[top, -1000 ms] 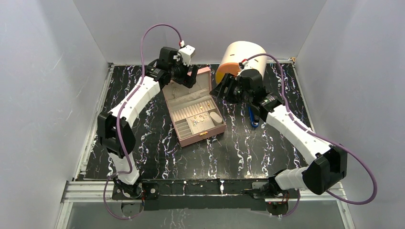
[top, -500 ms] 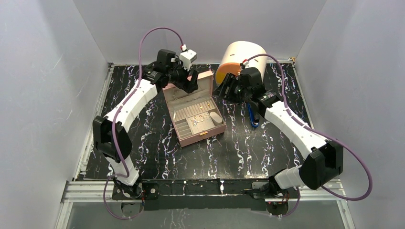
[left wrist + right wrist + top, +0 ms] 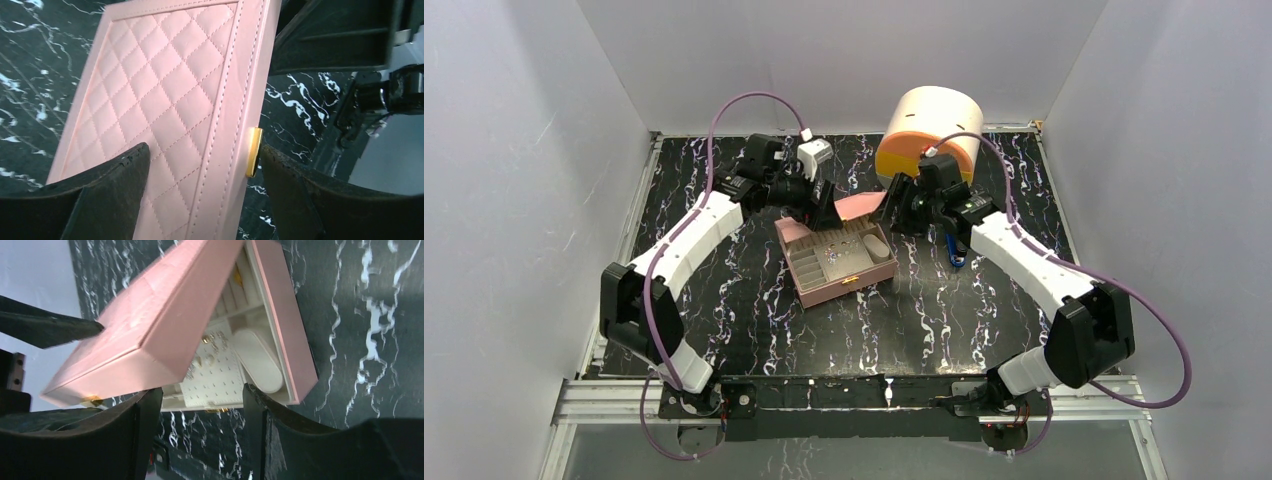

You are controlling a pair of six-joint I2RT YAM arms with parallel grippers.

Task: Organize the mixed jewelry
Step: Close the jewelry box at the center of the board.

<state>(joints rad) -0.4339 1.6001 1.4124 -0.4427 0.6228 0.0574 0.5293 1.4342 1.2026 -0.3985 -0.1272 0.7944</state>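
Pink quilted box (image 3: 849,285) sits mid-table, its lid (image 3: 861,207) tilted half down over the cream tray where the mixed jewelry (image 3: 212,346) glints. Left gripper (image 3: 202,152), at the box's 11 o'clock, straddles the lid's clasp edge with fingers spread, clamping nothing. Right gripper (image 3: 199,395), at 2 o'clock, hangs likewise splayed and empty.

Mixed jewelry (image 3: 211,347): tiny gold and silvery pieces, scattered on cream insert (image 3: 215,382) inside pink box (image 3: 286,320), lid (image 3: 150,325) tilted partway over.
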